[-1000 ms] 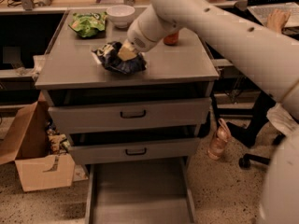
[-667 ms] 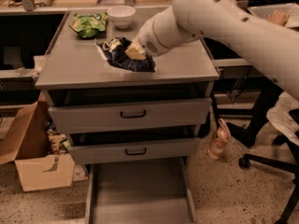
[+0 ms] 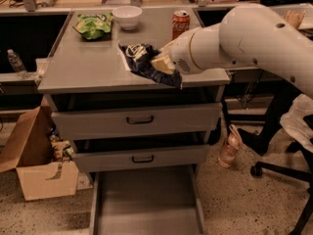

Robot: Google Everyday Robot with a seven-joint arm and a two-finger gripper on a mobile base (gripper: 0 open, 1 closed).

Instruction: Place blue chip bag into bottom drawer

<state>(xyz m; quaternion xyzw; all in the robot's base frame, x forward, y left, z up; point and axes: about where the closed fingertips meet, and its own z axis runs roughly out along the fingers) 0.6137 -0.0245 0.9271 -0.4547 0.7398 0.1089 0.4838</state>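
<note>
The blue chip bag point(image 3: 141, 58) is gripped by the closed fingers point(image 3: 163, 58) of the gripper point(image 3: 159, 63) at the centre of the frame, over the front edge of the cabinet surface point(image 3: 83, 70). The bottom drawer point(image 3: 146, 202) is seen standing open at the bottom centre. A green chip bag point(image 3: 93, 24), a white bowl point(image 3: 127, 16) and a red can point(image 3: 180, 23) are set along the far edge of the surface, towards the top of the frame.

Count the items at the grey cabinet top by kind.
Chip bags: 2, crumpled dark blue foil bag in the claw at the front edge, crumpled green bag
Bowls: 1, round white bowl
Cans: 1, red soda can
Total: 4
</note>
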